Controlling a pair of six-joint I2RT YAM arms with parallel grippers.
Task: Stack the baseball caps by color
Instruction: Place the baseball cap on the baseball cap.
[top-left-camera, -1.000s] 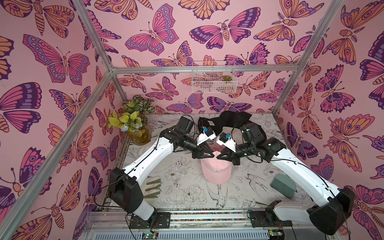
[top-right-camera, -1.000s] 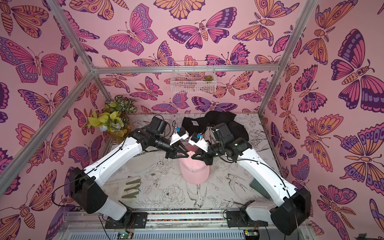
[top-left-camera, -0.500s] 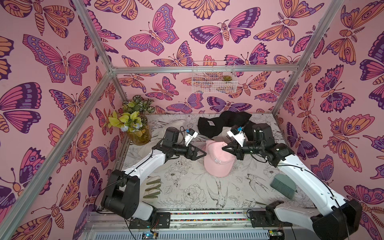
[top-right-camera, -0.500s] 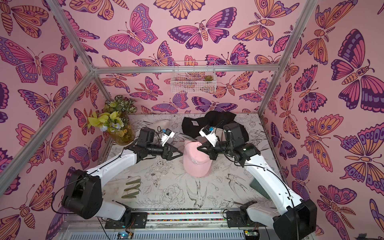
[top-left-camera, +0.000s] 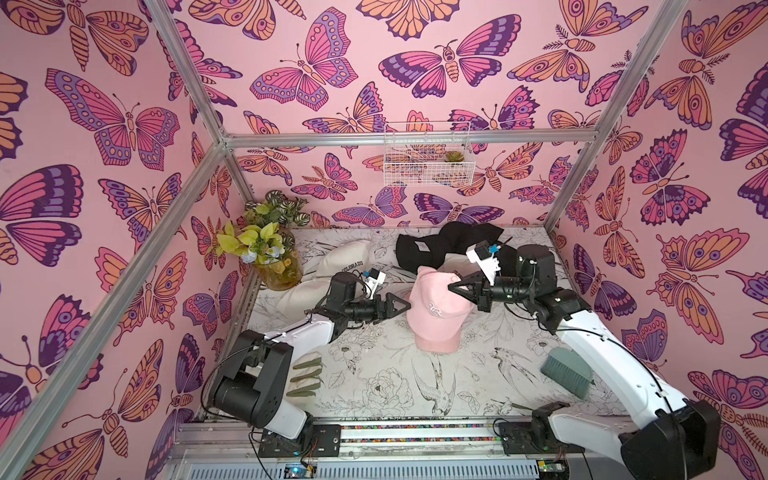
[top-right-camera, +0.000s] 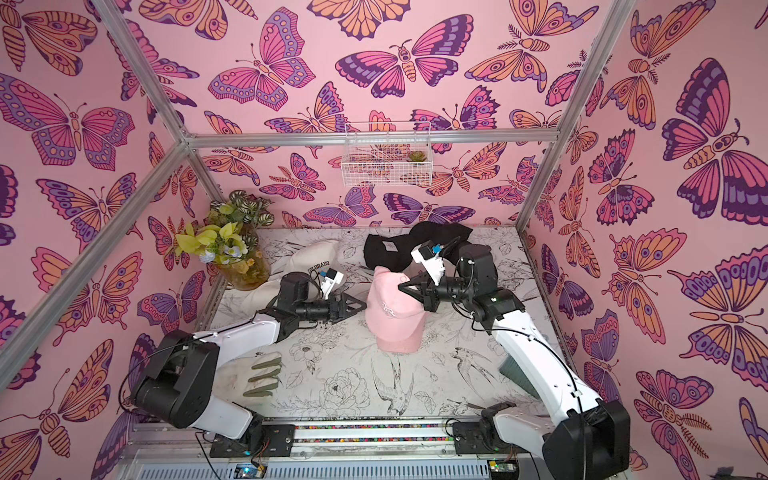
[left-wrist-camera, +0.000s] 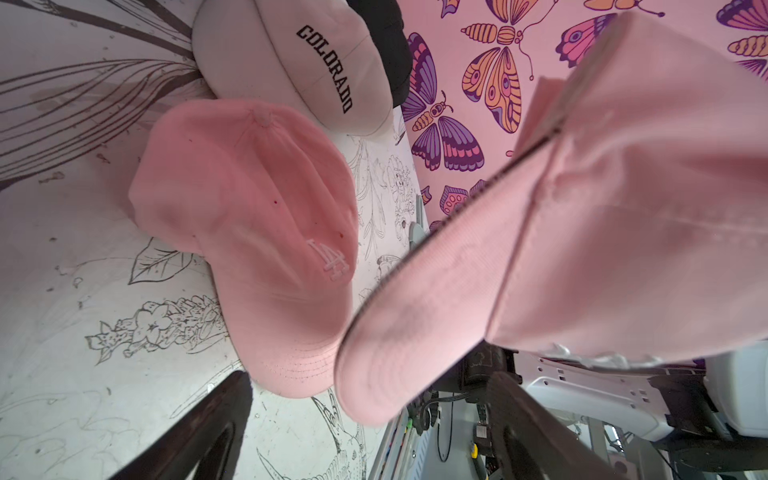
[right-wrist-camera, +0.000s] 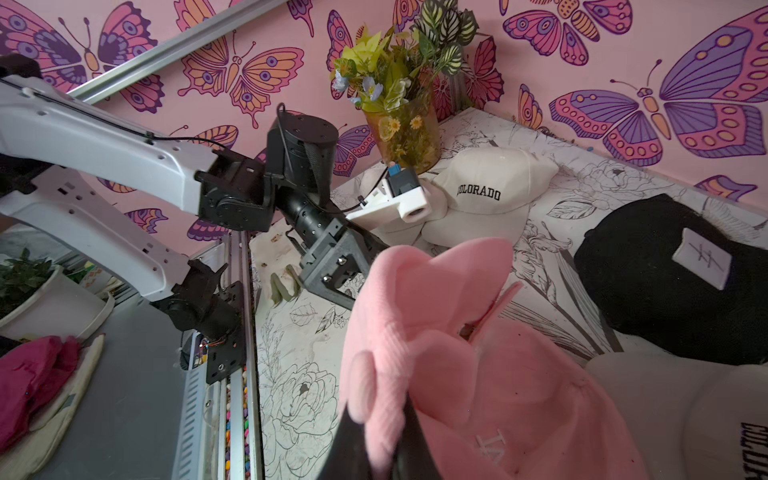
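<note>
Raised pink cap (left-wrist-camera: 582, 232) hangs above flat pink cap (left-wrist-camera: 249, 216), centre; cream caps (top-left-camera: 345, 262) at ten o'clock; black caps (top-left-camera: 436, 245) at twelve.

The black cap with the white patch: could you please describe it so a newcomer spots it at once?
Find the white wire basket on the back wall; below it, at the back of the table, lies a heap of black caps. The black cap with the white patch is the one nearest the flower vase, and alone bears a white square label.
</note>
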